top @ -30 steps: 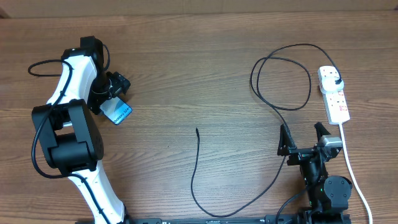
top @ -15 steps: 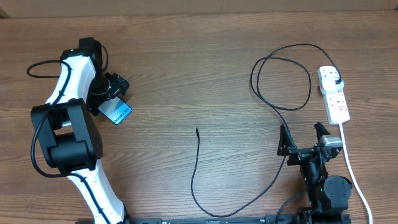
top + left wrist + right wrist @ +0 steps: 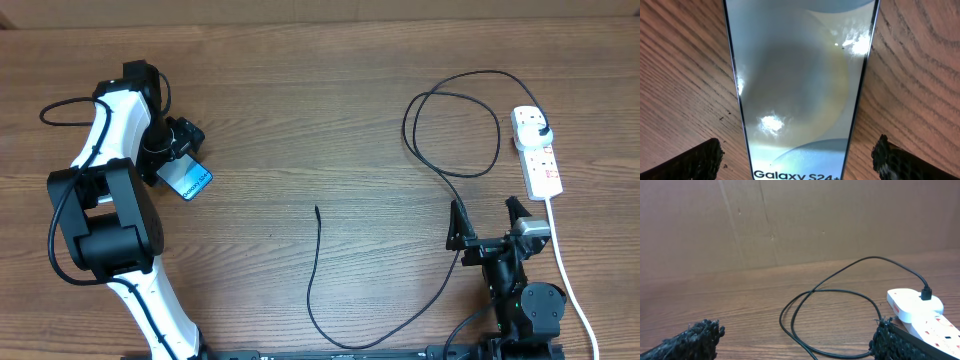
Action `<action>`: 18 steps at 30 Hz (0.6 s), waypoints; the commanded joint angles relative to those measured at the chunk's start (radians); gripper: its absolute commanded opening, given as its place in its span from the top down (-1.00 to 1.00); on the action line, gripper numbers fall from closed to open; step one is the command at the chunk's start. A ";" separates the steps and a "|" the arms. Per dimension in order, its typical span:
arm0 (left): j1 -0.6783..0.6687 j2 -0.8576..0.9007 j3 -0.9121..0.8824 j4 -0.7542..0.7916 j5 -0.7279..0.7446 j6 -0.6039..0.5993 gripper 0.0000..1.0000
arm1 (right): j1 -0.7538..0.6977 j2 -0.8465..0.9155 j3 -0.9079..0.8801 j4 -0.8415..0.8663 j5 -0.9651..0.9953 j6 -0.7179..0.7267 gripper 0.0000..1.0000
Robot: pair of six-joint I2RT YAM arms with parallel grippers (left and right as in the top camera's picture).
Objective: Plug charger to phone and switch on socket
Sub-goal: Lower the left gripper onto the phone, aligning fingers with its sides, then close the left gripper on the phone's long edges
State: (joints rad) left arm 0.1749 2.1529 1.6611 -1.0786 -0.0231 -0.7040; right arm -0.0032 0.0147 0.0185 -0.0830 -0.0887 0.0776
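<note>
My left gripper (image 3: 798, 159) hangs spread over the phone (image 3: 800, 75), clear of its edges; my right gripper (image 3: 486, 218), spread and empty, sits far to its right.

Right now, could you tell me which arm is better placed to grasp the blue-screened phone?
Left: its open jaws straddle the slim blue-screened smartphone, while the right arm sits near the white power strip.

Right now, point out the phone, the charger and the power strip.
phone (image 3: 800, 90), left wrist view, middle of its lit screen.
charger (image 3: 317, 212), overhead view, free connector end.
power strip (image 3: 543, 165), overhead view, white body at the red markings.
</note>
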 commanded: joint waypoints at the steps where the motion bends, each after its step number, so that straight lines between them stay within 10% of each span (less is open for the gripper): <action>1: 0.008 0.032 -0.005 0.007 -0.014 0.013 -0.99 | 0.004 -0.011 -0.010 0.005 0.009 -0.004 -1.00; 18: 0.008 0.035 -0.006 0.014 -0.031 0.021 -0.99 | 0.004 -0.011 -0.010 0.005 0.009 -0.004 -1.00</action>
State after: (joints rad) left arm 0.1749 2.1719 1.6611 -1.0649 -0.0269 -0.7002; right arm -0.0032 0.0147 0.0185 -0.0822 -0.0887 0.0780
